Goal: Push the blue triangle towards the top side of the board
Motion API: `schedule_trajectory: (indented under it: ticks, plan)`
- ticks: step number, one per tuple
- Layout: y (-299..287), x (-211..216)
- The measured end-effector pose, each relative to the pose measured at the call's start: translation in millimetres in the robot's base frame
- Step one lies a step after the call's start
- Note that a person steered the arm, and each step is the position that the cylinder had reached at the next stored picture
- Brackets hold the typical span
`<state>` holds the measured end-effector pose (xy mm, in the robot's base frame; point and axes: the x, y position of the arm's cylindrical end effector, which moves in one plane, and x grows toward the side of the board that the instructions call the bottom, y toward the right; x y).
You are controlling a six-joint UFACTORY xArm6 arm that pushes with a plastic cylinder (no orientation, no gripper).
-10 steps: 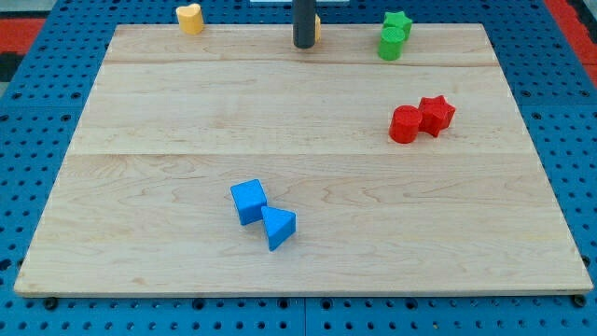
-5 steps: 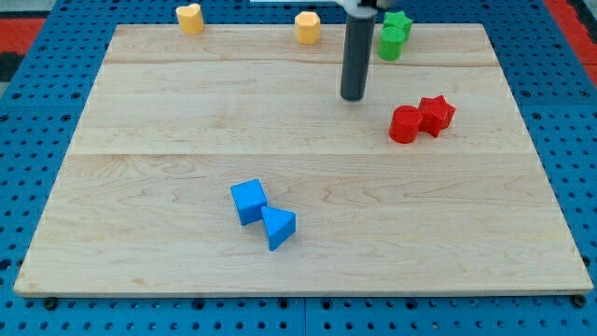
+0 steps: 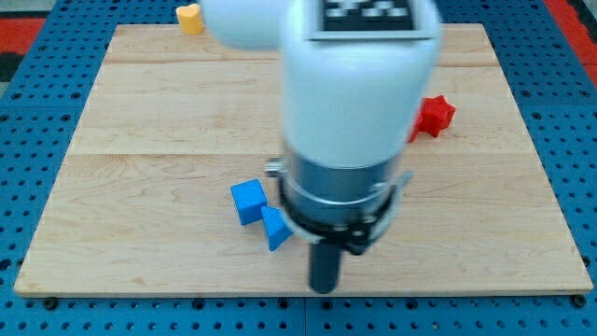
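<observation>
Worktop [image 3: 140,112] construction is pale wooden board made of joined planks, resting on a blue perforated base plate [image 3: 28,140]; red perforated panels show at the view's top corners. The arm's white housing [image 3: 359,84] with a dark collar below it fills the centre of the view and hides much of the board's upper middle and right.

No gripper is fitted: the arm ends in a straight dark rod, so no opening width applies and nothing is held. My tip [image 3: 323,289] sits near the board's bottom edge, to the view's lower right of the blue triangle [image 3: 275,230]. A narrow strip of wood shows between the rod and the triangle, so the two appear apart, though close.

The blue triangle lies in the lower middle of the board, its right part hidden behind the collar. The blue cube [image 3: 248,202] lies just to its upper left, touching it or nearly so.

A red star-shaped block [image 3: 436,113] shows at the view's right, partly covered by the housing. A yellow block [image 3: 190,17], shape unclear, sits at the top edge toward the view's left.
</observation>
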<state>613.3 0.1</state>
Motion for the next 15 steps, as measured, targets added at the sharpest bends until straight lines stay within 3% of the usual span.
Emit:
schedule_trajectory:
  ticks: [2,4,6,10,15]
  plan:
    - [-42.9,-49.9]
    - [-7.5,-101.6]
    - [46.6,-84.6]
    - [76.1,-139.0]
    - [69.0,-274.7]
